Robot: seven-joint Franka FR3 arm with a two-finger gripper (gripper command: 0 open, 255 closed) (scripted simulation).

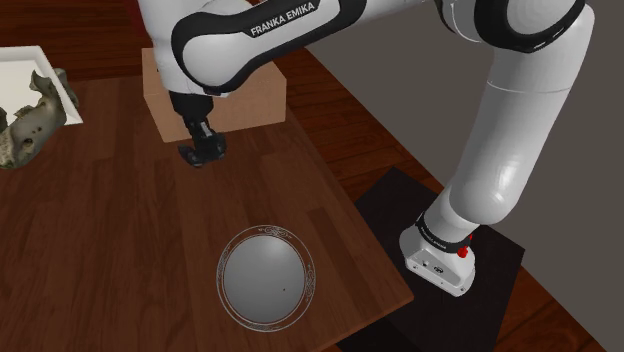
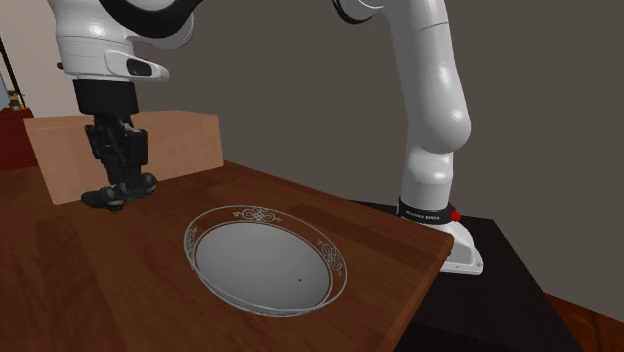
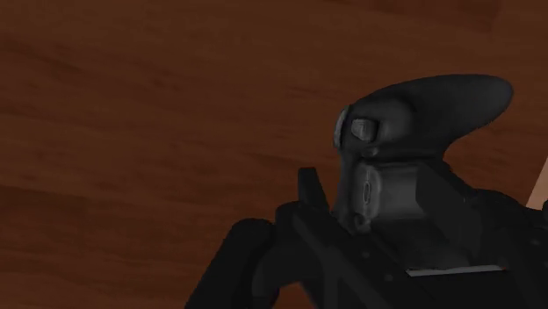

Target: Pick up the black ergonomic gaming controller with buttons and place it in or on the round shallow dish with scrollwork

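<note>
black fingers (image 2: 120, 178) clasped on one controller (image 3: 413, 114), one grey dish (image 1: 266, 285); wooden table (image 1: 100, 230)

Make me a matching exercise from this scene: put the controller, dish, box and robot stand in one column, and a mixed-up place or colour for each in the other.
Things:
1. controller
2. dish
3. box
4. stand

Descriptions:
A. plain brown, behind the gripper
B. black, at the shoulder view's lower right
C. grey, scrollwork on the rim, nothing in it
D. black, right under the gripper

Pairs: 1-D, 2-C, 3-A, 4-B
</note>
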